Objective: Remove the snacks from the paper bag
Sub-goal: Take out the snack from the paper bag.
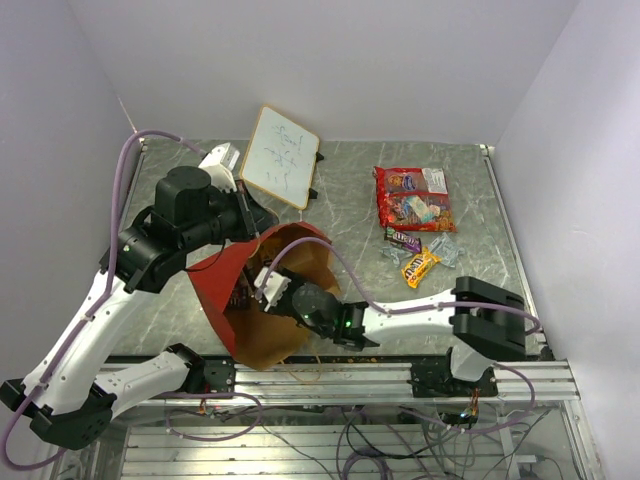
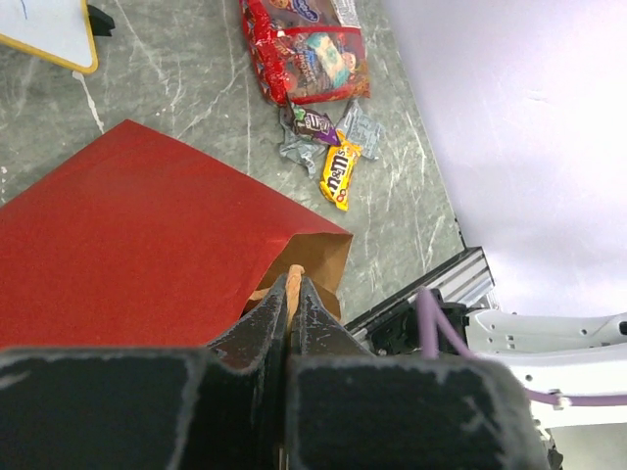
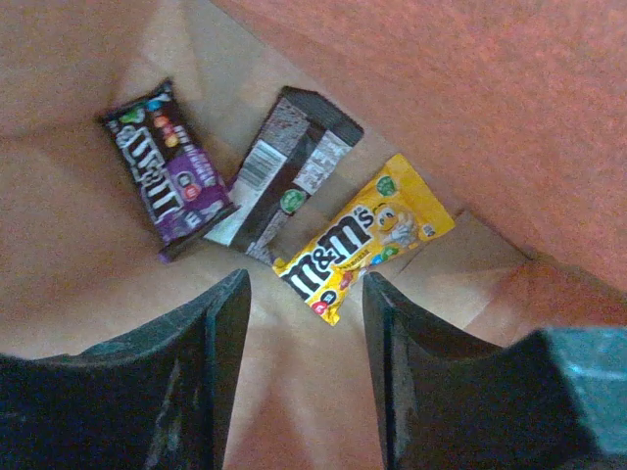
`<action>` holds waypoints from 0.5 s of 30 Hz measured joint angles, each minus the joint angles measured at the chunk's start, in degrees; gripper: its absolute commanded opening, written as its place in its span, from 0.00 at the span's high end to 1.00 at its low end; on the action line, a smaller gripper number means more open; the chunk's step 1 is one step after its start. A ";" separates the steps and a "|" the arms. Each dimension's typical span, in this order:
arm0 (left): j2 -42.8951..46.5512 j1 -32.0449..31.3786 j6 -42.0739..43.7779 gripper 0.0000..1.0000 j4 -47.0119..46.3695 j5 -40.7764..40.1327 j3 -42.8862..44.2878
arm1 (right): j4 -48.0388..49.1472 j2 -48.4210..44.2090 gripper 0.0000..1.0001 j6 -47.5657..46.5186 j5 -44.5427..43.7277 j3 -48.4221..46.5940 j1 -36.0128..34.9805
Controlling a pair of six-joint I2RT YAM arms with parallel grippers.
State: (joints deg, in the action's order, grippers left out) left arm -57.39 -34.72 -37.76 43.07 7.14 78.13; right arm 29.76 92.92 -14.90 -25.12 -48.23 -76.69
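Jaws of right gripper (image 3: 304,377) stand half open inside paper bag (image 1: 215,290), lower ctr of overhead view. Just beyond its fingertips (image 3: 220,304), untouched on bag's brown inner wall: yellow packet (image 3: 367,235) nearest, right of ctr in wrist view; dark brown packet (image 3: 284,171) at ctr, touching it; purple packet (image 3: 167,166) upper left. Left gripper (image 2: 294,289) clenched on bag's kraft handle, bottom ctr of its wrist view. Outside bag, right of ctr in overhead view, on marble tabletop (image 1: 350,200): large red candy bag (image 1: 413,197) w/ small loose packets (image 1: 420,255) just below it.
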 measured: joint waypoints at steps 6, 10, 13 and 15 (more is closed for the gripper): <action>-0.02 0.00 -0.33 0.93 -0.07 0.81 0.24 | 6.78 7.43 0.55 -0.07 -5.03 -2.12 1.16; -0.02 0.00 -0.74 0.93 -0.42 1.77 0.24 | 10.12 11.32 0.55 0.00 -6.36 -3.43 1.68; -0.04 0.00 -0.92 0.93 -0.46 2.67 0.24 | 11.43 14.36 0.55 0.55 -7.54 -5.05 1.86; -0.15 0.00 -0.92 0.93 -0.46 3.06 0.24 | 12.00 15.98 0.56 1.33 -8.13 -5.92 2.01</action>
State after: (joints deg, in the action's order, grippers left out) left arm -57.54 -34.72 -38.68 42.61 10.20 78.37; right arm 41.76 108.90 -13.56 -33.26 -54.15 -74.67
